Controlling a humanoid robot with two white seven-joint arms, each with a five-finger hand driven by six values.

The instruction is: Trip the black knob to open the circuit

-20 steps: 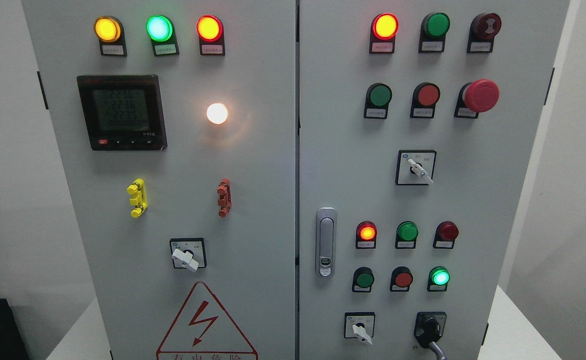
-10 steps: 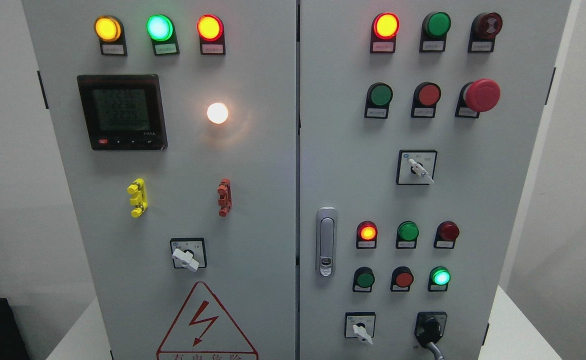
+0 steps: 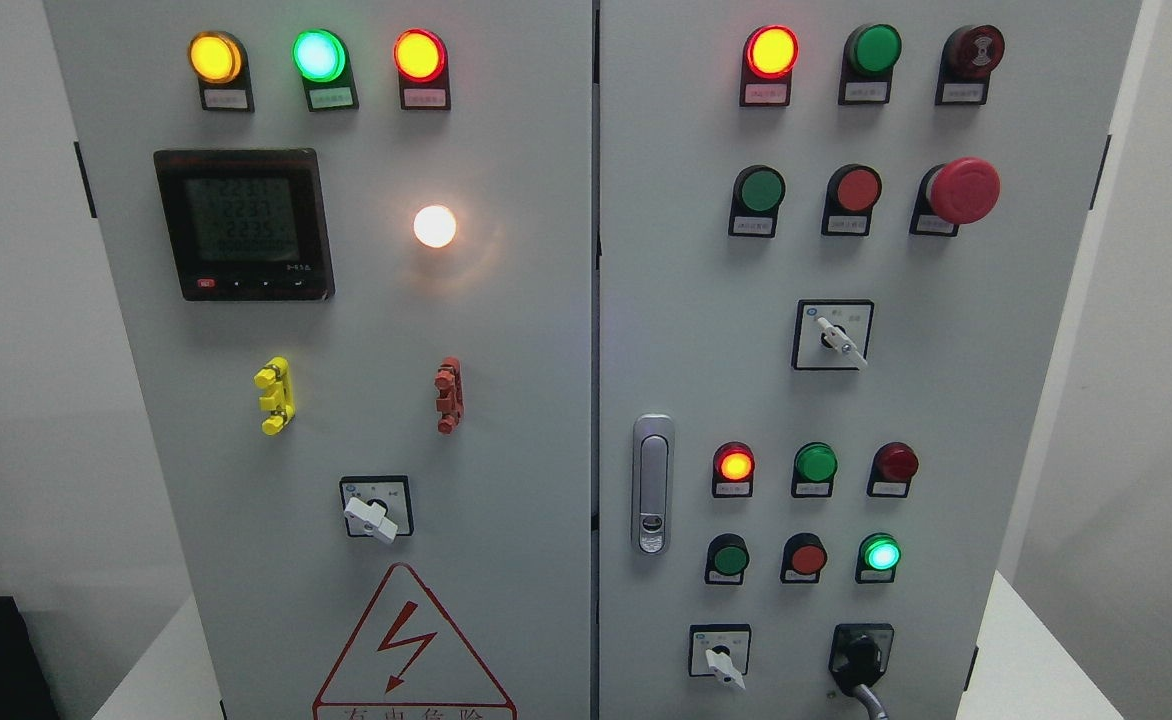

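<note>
Likely stiff and detented, the black knob at the frame's lower right wants pinching across its handle; neither hand shows, finger state unknowable.

Neither the left hand nor the right hand is in view, and no arm enters from the lower corners or the bottom edge. Only a grey sliver shows at the bottom edge, right of the middle. Whether it belongs to the robot cannot be told.
</note>
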